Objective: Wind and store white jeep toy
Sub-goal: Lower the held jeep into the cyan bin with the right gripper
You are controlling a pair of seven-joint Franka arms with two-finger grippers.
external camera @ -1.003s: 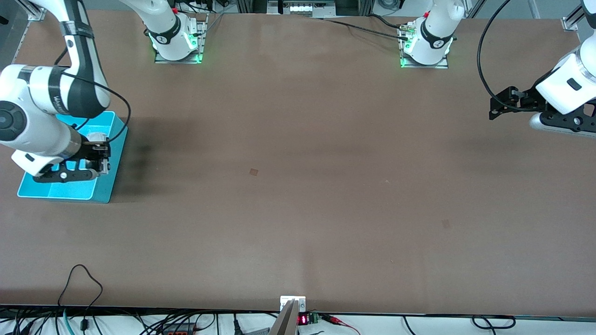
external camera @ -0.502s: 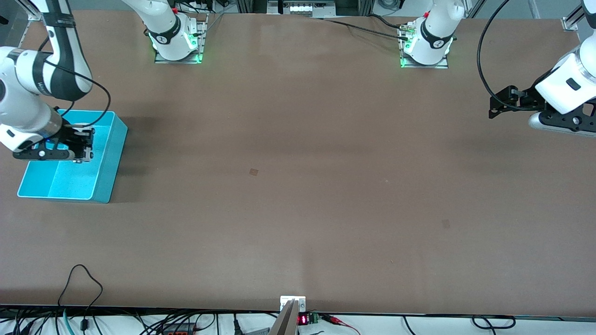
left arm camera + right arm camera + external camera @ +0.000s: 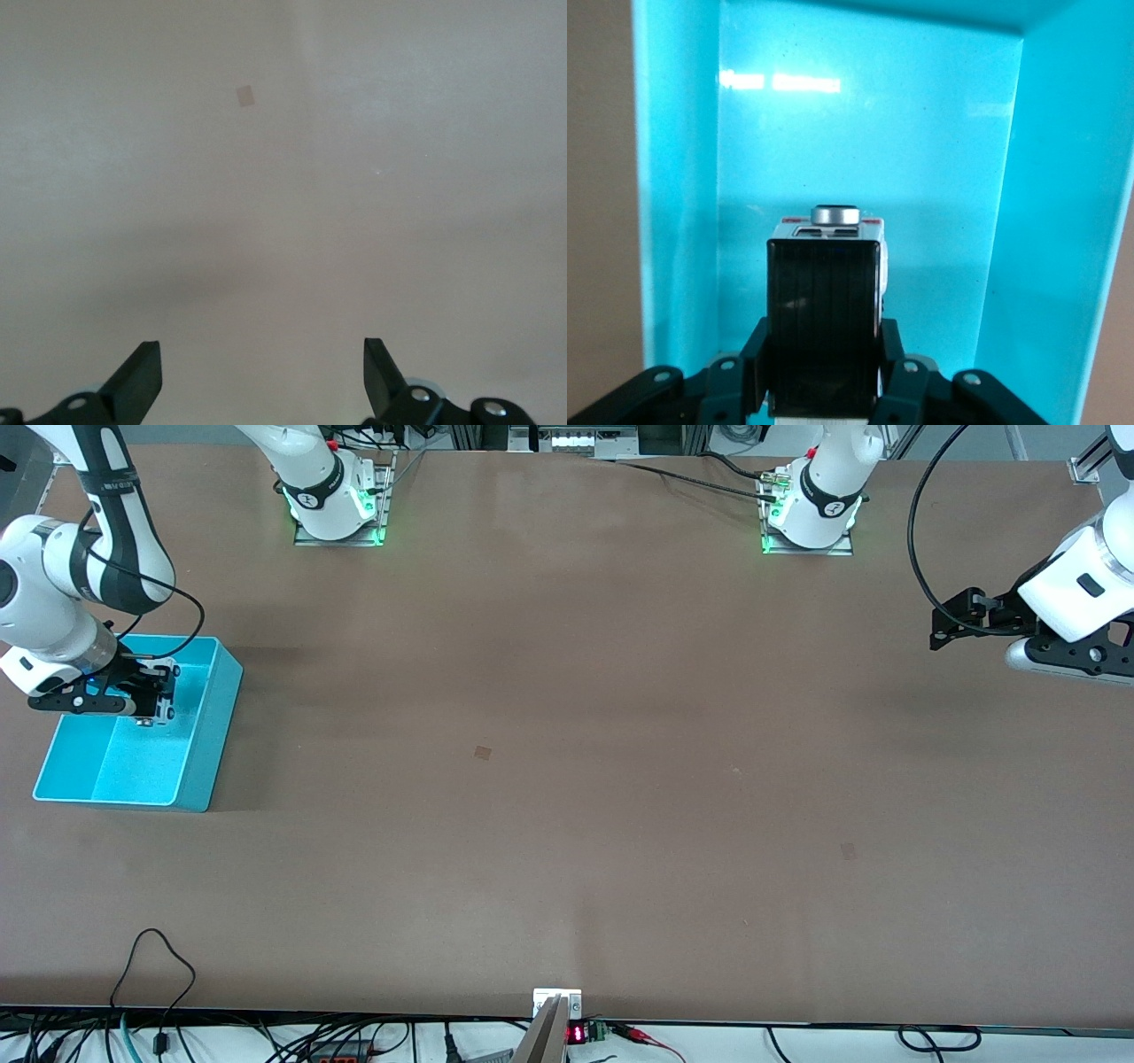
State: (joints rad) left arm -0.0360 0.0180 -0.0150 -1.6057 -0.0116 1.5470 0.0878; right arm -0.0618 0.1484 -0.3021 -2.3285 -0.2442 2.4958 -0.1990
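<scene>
The white jeep toy (image 3: 825,292) has a black roof and a round silver knob at its end. My right gripper (image 3: 824,359) is shut on it, fingers (image 3: 757,347) pressed on both sides of it. In the front view the right gripper (image 3: 158,696) hangs over the inside of the turquoise bin (image 3: 209,726), whose floor and walls (image 3: 1059,221) fill the right wrist view. My left gripper (image 3: 941,634) waits in the air at the left arm's end of the table, and its wrist view shows it open (image 3: 261,356) and empty over bare table.
The brown table (image 3: 567,779) carries only the bin, at the right arm's end. Both arm bases (image 3: 337,505) stand along the table edge farthest from the front camera. Cables hang below the near edge.
My right gripper has moved with the jeep from over the bin's wall toward the table middle to over the bin's inside, toward the right arm's end. The left arm has not moved.
</scene>
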